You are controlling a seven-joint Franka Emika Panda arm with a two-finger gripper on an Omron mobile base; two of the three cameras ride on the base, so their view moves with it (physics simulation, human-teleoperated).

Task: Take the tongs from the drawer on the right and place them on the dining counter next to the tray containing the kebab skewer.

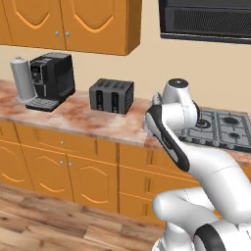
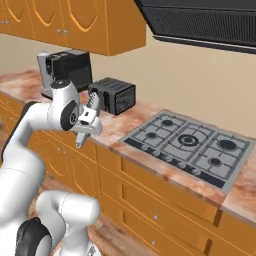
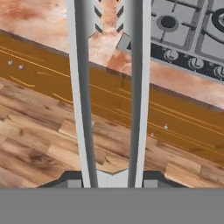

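Observation:
My gripper (image 3: 111, 178) is shut on the tongs (image 3: 81, 87), whose two long grey arms run up the hand view side by side to toothed tips at the top. In the right base view the gripper (image 2: 86, 127) hangs in front of the hob counter's edge, with the tongs (image 2: 93, 106) tilted up towards the toaster. Below it lie the counter edge and wooden floor. The orange-brown drawer fronts (image 2: 165, 192) under the counter all stand closed, and I cannot tell which is the drawer. The dining counter and the tray are out of view.
A marbled counter (image 1: 98, 122) carries a black coffee machine (image 1: 49, 81), a paper roll (image 1: 20, 78), a black toaster (image 1: 112, 95) and a gas hob (image 2: 192, 145). Orange wall cabinets (image 1: 73, 24) and a dark hood (image 2: 200, 22) hang above. Wooden floor (image 1: 44, 220) lies before the cabinets.

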